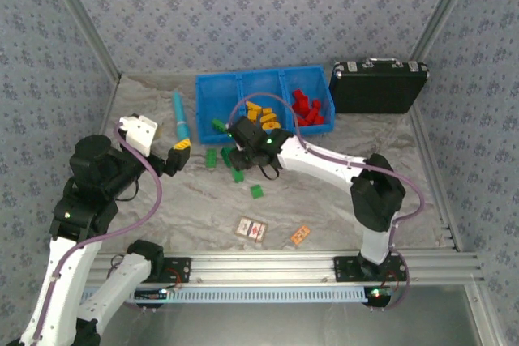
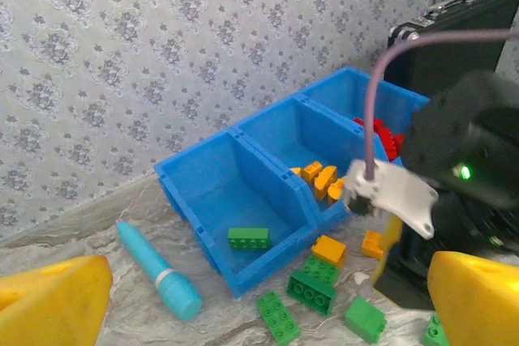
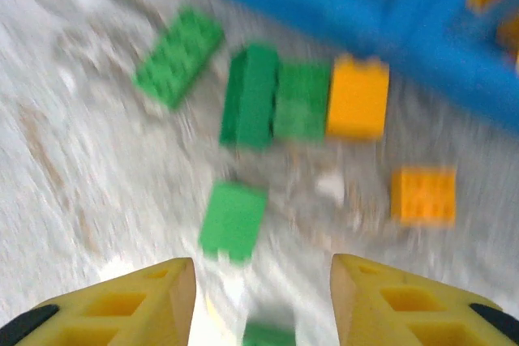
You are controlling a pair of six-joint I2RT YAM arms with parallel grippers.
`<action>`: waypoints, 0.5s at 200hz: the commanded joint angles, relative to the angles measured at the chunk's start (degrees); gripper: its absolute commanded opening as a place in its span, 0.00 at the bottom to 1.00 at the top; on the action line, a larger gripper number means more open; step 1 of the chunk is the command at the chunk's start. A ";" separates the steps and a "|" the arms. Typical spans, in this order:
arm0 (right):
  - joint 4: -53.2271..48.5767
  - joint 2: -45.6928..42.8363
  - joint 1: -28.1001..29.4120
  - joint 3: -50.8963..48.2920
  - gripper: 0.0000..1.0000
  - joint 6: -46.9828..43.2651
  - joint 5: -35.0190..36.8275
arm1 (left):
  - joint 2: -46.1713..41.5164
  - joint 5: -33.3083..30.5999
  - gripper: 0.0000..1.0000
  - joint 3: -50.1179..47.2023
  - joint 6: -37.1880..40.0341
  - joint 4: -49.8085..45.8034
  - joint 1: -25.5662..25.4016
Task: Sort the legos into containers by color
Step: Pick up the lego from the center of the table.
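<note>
Marbled tabletop (image 1: 340, 200) — green legos (image 1: 256, 191) loose beside the blue tray (image 1: 243, 77).

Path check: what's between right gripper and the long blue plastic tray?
Right wrist view: loose green plastic bricks and two orange-yellow bricks, between right gripper and blue tray.

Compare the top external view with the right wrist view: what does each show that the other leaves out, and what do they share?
Top external adds: teal tube, black briefcase, printed cards, red legos, left gripper. Right wrist adds: a close look at the right gripper, fingers parted. Shared: blue tray, loose green legos before it and orange legos inside it.
</note>
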 commanded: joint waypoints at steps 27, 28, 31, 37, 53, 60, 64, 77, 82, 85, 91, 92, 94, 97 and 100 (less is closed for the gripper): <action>-5.28 -5.02 3.47 -10.60 0.58 16.76 3.25 | -2.57 1.98 1.00 -0.20 -0.50 1.41 -1.51; -5.29 -5.02 3.50 -10.64 0.58 16.73 3.27 | -2.60 1.98 1.00 -0.20 -0.54 1.40 -1.52; -5.30 -5.02 3.71 -11.01 0.58 18.02 3.36 | -2.62 1.98 1.00 -0.20 -0.52 1.47 -1.63; -4.87 -4.87 3.92 -11.74 0.60 18.34 3.31 | -2.62 1.98 1.00 -0.25 -0.49 1.35 -1.77; -3.15 -3.75 4.05 -13.20 0.62 18.44 2.03 | -2.73 2.04 1.00 -0.14 -0.37 0.94 -2.18; -2.70 -3.08 4.05 -13.54 0.63 18.58 1.76 | -2.80 2.10 1.00 0.00 -0.32 0.72 -2.31; -2.50 -2.60 4.03 -13.71 0.63 18.59 1.60 | -2.80 2.08 1.00 0.06 -0.31 0.65 -2.32; -0.96 -1.50 4.07 -14.01 0.65 18.63 1.33 | -3.12 1.91 1.00 -0.03 -0.23 0.61 -2.40; -0.51 -1.07 4.13 -13.94 0.65 18.56 1.12 | -3.22 1.79 1.00 -0.10 -0.18 0.55 -2.42; -0.29 -0.80 4.14 -13.98 0.65 18.49 1.03 | -3.28 1.74 1.00 -0.16 -0.14 0.52 -2.46; -0.04 -0.27 4.14 -13.87 0.65 18.38 1.00 | -3.39 1.71 1.00 -0.12 -0.12 0.50 -2.50; 0.01 -0.19 4.09 -13.86 0.65 18.38 1.04 | -3.40 1.63 1.00 -0.12 -0.08 0.46 -2.55; 0.05 -0.01 4.06 -13.79 0.65 18.37 1.08 | -3.41 1.56 1.00 -0.12 -0.12 0.43 -2.51; 0.10 0.23 4.05 -13.69 0.66 18.37 1.09 | -3.41 1.57 1.00 -0.12 -0.08 0.48 -2.55; 0.14 0.54 4.04 -13.56 0.66 18.30 1.16 | -3.41 1.60 1.00 -0.12 -0.05 0.43 -2.51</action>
